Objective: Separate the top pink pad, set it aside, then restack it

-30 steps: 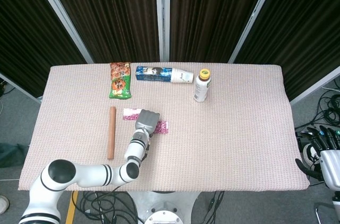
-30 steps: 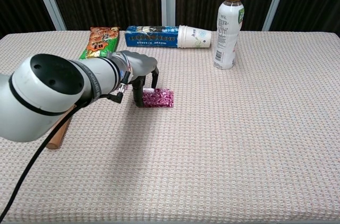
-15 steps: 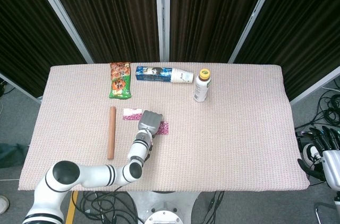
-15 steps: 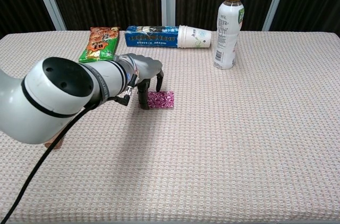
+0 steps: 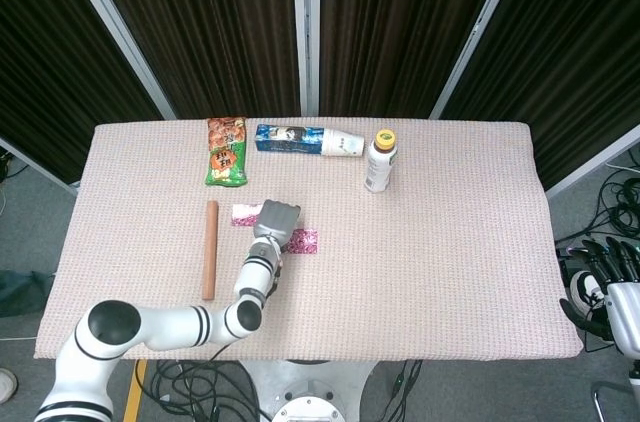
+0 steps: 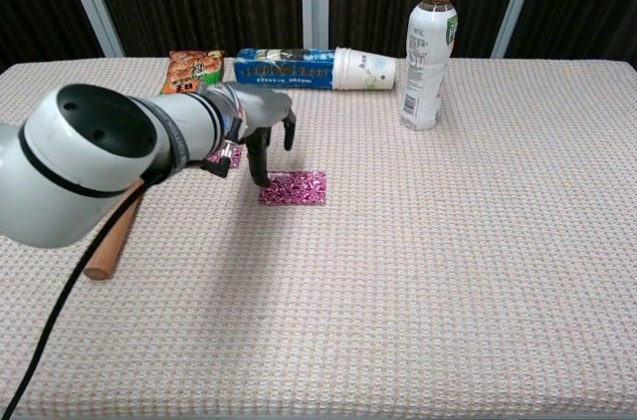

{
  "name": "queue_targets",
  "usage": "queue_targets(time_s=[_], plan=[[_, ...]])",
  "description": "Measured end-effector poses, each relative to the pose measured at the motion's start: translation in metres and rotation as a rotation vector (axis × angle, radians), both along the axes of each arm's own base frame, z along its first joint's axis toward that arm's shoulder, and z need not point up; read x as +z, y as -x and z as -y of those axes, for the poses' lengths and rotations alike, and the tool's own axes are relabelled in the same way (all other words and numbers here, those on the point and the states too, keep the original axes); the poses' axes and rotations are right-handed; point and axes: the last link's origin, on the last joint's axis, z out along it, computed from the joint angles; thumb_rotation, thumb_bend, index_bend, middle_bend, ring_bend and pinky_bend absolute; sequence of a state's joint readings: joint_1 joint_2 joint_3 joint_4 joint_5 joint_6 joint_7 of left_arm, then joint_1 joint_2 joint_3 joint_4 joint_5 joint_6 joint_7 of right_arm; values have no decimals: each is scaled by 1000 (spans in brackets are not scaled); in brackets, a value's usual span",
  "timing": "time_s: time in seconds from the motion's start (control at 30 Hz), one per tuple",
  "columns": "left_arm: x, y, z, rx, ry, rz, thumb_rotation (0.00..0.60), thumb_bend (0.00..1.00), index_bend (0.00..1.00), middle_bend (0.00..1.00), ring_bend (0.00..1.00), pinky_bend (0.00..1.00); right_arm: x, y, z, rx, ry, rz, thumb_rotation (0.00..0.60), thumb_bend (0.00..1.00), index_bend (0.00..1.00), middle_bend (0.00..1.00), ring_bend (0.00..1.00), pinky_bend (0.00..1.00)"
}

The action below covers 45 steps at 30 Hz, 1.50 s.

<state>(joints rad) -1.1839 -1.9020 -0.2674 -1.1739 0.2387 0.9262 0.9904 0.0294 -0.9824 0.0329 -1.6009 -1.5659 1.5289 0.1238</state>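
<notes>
A magenta patterned pink pad (image 5: 301,241) (image 6: 293,187) lies flat on the table, fully uncovered. A second, paler pink pad (image 5: 243,214) (image 6: 220,154) lies just to its left and further back, partly hidden by my left hand. The left hand (image 5: 278,219) (image 6: 261,126) hovers between the two pads with its fingers (image 6: 259,169) hanging down and apart; one fingertip is at the magenta pad's far left edge, and nothing is held. My right hand (image 5: 603,280) hangs off the table at the lower right, holding nothing, and shows only in the head view.
A wooden stick (image 5: 209,249) (image 6: 111,239) lies left of the pads. Along the back stand a green snack bag (image 5: 226,150) (image 6: 191,72), a blue box (image 5: 288,137) (image 6: 284,68), a lying paper cup (image 5: 343,144) (image 6: 363,69) and an upright bottle (image 5: 379,161) (image 6: 428,52).
My left hand has drawn slightly back off the magenta pad, which now lies fully exposed. The right hand has not moved.
</notes>
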Motion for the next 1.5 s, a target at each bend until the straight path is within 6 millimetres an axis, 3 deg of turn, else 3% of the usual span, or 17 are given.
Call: queue_targets(time_s=[0.23,0.5,1.5], plan=[[30,40,-19,33,-84,-40,600,254,376,903,886,977,-5,-2,2,14,-13,8,531,165,213,134,0,0],[34,71,-30,81,-93,-66,600,254,377,903,886,968,-7,-5,2,19,-17,3,528,166,213,133,0,0],[10,79,-34,94,-91,-77,600,254,388,904,885,968,-5,-2,2,-12,-10,-9,527,166,214,133,0,0]])
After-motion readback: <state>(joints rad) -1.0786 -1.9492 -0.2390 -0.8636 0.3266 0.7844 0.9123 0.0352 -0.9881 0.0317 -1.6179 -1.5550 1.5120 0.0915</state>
